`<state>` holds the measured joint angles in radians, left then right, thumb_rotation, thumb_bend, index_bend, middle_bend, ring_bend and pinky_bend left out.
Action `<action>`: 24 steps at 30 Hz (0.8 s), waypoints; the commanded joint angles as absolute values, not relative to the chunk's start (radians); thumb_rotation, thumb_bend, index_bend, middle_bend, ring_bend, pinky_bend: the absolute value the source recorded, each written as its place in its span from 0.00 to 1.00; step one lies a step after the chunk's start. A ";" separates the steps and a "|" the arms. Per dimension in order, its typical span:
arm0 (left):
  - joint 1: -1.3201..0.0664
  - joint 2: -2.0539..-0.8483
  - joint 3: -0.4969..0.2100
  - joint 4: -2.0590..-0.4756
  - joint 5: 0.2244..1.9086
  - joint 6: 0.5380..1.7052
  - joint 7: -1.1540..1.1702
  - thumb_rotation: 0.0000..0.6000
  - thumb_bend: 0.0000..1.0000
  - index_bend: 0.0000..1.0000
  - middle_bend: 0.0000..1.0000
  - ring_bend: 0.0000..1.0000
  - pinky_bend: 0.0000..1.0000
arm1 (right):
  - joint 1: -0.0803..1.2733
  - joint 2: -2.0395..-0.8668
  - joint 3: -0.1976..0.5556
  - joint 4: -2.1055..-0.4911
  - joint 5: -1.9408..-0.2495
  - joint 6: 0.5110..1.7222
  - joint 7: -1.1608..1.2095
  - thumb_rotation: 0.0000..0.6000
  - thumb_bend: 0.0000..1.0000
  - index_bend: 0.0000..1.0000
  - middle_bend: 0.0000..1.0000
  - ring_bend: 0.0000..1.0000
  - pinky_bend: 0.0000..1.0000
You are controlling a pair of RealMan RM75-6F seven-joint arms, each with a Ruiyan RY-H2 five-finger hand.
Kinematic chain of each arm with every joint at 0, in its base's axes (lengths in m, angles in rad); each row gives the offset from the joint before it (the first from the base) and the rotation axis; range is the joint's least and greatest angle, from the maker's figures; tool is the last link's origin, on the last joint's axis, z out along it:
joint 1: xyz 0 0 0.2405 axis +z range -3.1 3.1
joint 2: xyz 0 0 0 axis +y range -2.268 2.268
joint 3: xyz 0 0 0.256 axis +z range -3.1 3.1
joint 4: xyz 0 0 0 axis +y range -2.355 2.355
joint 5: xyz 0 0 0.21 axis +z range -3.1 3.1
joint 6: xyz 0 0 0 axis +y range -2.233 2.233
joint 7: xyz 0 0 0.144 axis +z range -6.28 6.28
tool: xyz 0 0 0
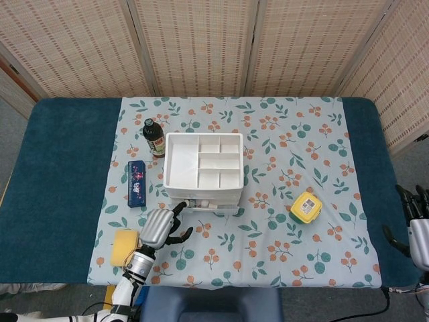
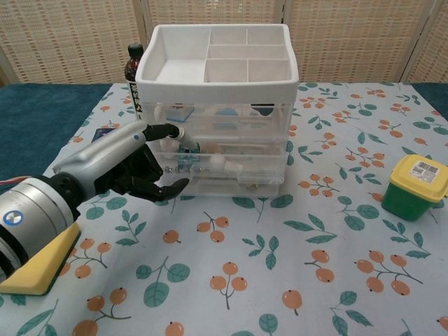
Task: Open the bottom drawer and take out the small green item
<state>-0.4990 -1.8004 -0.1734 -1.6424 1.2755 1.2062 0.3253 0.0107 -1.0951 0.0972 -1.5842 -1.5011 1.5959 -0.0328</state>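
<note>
Left hand (image 2: 129, 168) — fingers spread, empty, fingertip touching drawers (image 2: 231, 150); right hand (image 1: 415, 225) — open, lower right edge.

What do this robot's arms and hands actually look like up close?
The left robot hand has a silver-grey shell on its back, black fingers and a pale fingertip, on a round silver wrist with a small blue-and-white mark. The right robot hand, at the frame edge, shows black fingers on a grey body.
</note>
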 commanded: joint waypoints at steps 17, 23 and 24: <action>-0.537 -1.823 -0.169 -1.625 1.241 1.203 0.461 1.00 0.34 0.26 1.00 1.00 1.00 | 0.008 -1.096 0.099 -1.574 -1.498 1.595 -0.023 1.00 0.32 0.02 0.16 0.04 0.04; -0.547 -1.832 -0.173 -1.617 1.233 1.205 0.479 1.00 0.34 0.25 1.00 1.00 1.00 | 0.007 -1.097 0.099 -1.572 -1.495 1.594 -0.020 1.00 0.32 0.02 0.16 0.04 0.04; -0.549 -1.833 -0.173 -1.616 1.233 1.204 0.482 1.00 0.34 0.25 1.00 1.00 1.00 | 0.007 -1.097 0.099 -1.571 -1.495 1.594 -0.020 1.00 0.32 0.02 0.16 0.04 0.04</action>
<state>-0.5474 -1.8323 -0.1728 -1.6169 1.2334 1.2042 0.4811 0.0067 -1.0971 0.0991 -1.5712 -1.4949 1.5939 -0.0193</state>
